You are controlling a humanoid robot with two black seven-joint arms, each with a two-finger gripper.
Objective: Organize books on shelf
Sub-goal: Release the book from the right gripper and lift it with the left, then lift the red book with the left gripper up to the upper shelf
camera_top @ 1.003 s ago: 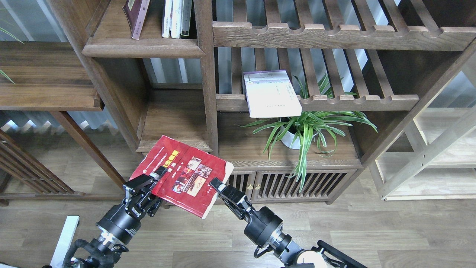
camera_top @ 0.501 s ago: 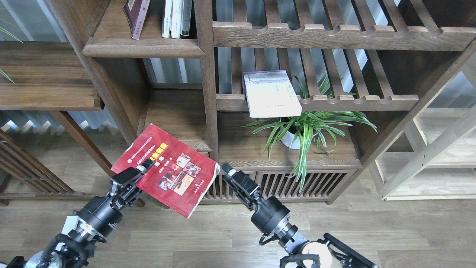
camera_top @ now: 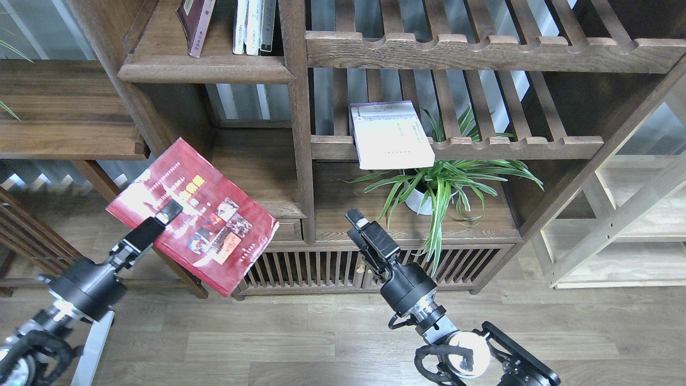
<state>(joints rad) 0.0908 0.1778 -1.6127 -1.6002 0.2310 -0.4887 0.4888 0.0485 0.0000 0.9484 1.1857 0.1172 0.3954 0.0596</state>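
Note:
The thick bright red book [camera_top: 214, 236] with small cover photos hangs tilted in the air in front of the bookcase's lower left compartment [camera_top: 252, 171]. My left gripper [camera_top: 161, 217] is shut on its left part, one finger [camera_top: 167, 210] lying on the cover. My right gripper [camera_top: 356, 221] is to the right of the book, apart from it and holding nothing; its fingers cannot be told apart. The maroon book [camera_top: 195, 21] leans on the dark-brown shelf board [camera_top: 206, 69] at the top. The pale white-lavender book [camera_top: 391, 134] lies flat on a slatted rack, overhanging its front rail.
Several white upright books [camera_top: 254, 27] stand next to the maroon one. A potted spider plant [camera_top: 445, 185] sits on the low cabinet [camera_top: 321, 268] with slatted doors. A post [camera_top: 300, 118] divides the bookcase. A pale light-wood rack [camera_top: 616, 225] stands at the right.
My left gripper has carried the red book up and to the left. My right gripper has come off the book's right edge and moved up and to the right.

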